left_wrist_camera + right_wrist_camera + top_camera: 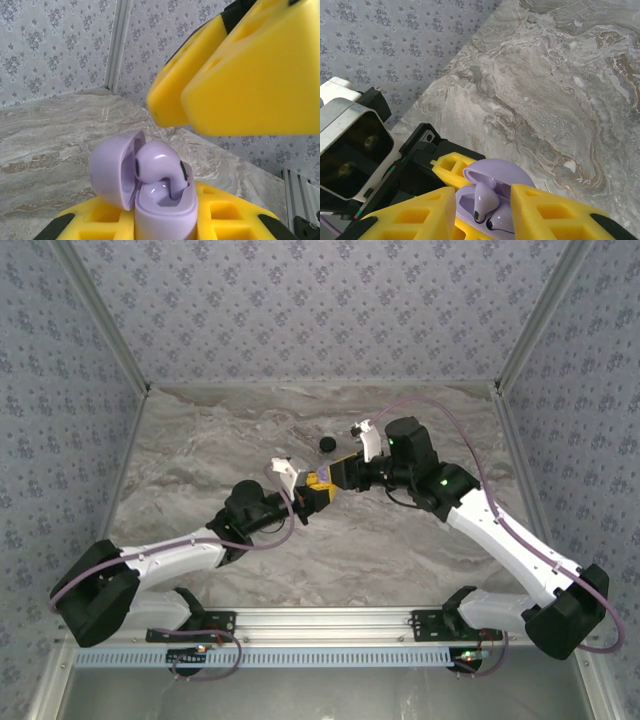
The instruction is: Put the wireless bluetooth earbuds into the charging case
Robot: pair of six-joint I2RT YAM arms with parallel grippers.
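Arms reach inward from both sides and meet over the middle of the worktop (200, 450). Clamped in the left hand (165, 227) is the pale lilac charging case (112, 170), lid swung open. A glossy lilac earbud (157, 165) stands partway in its well. Just above hovers the right hand (482, 195), fingers parted, gripping nothing.

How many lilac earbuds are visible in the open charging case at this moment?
2. One lilac earbud stands tilted, half out of the lilac charging case; the second earbud seems to sit low beside it, partly hidden.
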